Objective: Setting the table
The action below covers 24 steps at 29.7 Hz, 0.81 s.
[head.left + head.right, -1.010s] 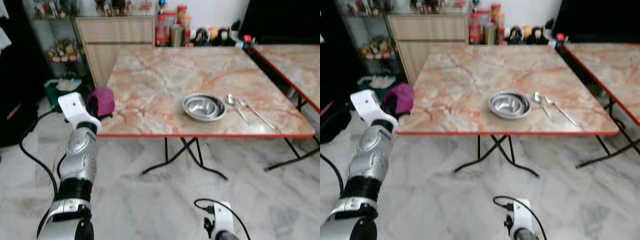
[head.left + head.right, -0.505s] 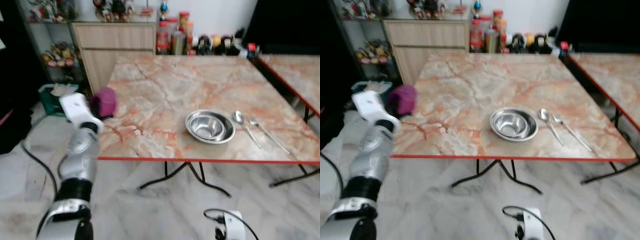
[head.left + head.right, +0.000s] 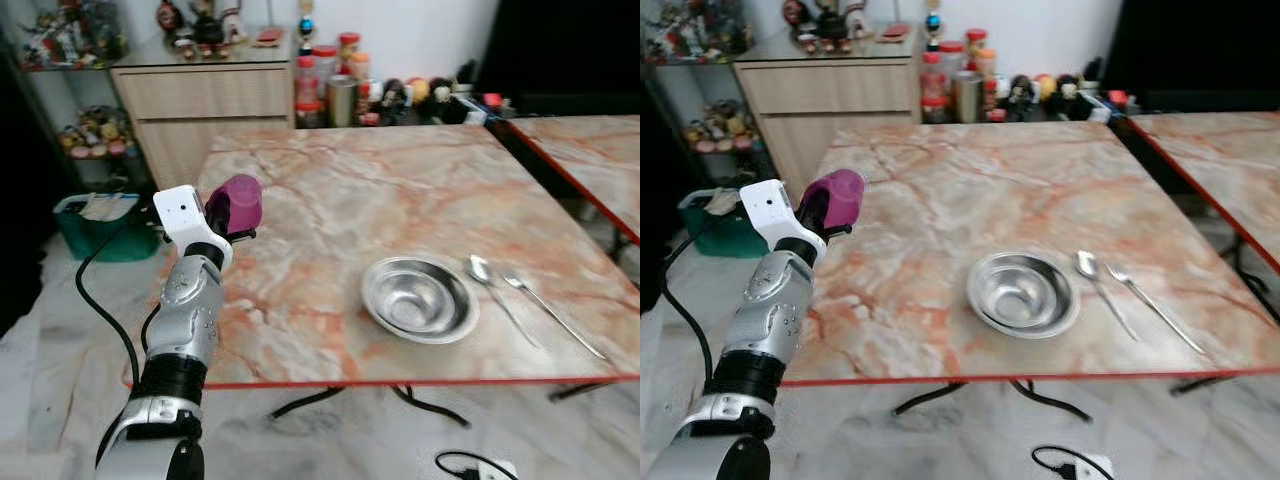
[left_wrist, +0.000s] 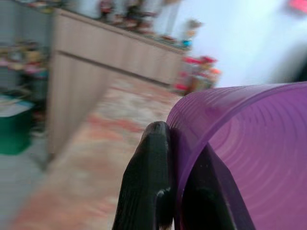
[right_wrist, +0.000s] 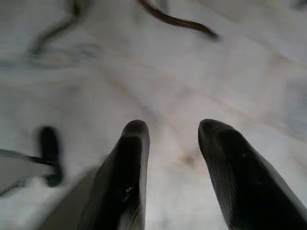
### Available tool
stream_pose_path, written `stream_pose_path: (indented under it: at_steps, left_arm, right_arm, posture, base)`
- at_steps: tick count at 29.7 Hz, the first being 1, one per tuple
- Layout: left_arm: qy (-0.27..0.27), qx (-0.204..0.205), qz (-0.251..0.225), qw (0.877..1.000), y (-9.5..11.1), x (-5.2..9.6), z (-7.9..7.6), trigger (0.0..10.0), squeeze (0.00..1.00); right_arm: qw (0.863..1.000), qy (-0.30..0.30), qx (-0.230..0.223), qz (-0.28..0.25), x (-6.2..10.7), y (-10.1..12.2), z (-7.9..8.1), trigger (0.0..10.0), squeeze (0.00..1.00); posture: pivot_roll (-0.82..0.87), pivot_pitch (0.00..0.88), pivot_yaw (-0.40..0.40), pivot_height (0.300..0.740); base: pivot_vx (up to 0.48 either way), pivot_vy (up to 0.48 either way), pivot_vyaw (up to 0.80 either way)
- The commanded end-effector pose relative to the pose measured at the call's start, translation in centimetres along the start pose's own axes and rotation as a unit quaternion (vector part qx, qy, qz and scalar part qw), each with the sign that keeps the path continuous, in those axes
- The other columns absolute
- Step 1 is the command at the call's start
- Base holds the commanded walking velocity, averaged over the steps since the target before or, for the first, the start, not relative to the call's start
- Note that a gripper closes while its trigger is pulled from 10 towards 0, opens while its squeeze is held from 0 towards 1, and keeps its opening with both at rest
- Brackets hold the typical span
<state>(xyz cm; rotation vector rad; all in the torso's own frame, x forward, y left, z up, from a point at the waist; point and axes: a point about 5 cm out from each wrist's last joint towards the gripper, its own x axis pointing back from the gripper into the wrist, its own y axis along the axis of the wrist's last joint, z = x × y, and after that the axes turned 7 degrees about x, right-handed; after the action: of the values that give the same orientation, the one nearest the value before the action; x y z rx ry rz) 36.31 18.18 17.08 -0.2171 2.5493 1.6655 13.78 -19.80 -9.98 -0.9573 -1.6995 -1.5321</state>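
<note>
Step in hand: bringing the cup (image 3: 236, 203) to the table (image 3: 330, 210). Left gripper (image 3: 222, 218) clamps its wall, held over the table's left edge, well left of the bowl (image 3: 418, 298). Next: carry it toward the bowl, set upright. Spoon (image 3: 494, 290), fork (image 3: 553, 315) right of bowl; path open. Right gripper (image 5: 173, 167) idle, fingers parted.

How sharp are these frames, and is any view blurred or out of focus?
Both eye views are fairly sharp, with glare on the steel bowl. In the left wrist view the purple cup in the left gripper is crisp while the background is smeared. The right wrist view's floor is soft beyond the right gripper.
</note>
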Motion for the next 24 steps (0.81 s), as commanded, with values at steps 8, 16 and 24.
stream_pose_path:
  at_steps: [8,16,24]
  left_arm:
    - [-0.028,-0.017,0.027,0.999,-0.49,-0.10,-1.11,10.0,0.00]
    - [-0.034,-0.013,0.033,0.999,-0.42,-0.30,-1.36,10.0,0.00]
    - [-0.041,-0.015,0.038,0.998,-0.62,-0.32,-1.81,10.0,0.00]
  right_arm:
    - [1.000,-0.008,-0.009,0.007,0.07,-0.35,-0.42,10.0,0.00]
    - [1.000,-0.006,-0.013,0.016,0.15,-0.81,-0.18,10.0,0.00]
    - [1.000,-0.007,-0.019,0.019,0.16,-0.92,-0.02,10.0,0.00]
  posture:
    - [-0.04,0.013,-0.001,0.740]
    - [-0.04,0.013,0.012,0.740]
    - [-0.04,0.014,0.013,0.740]
  base:
    - [0.000,0.000,0.00]
    - [0.000,0.000,0.00]
    - [0.000,0.000,0.00]
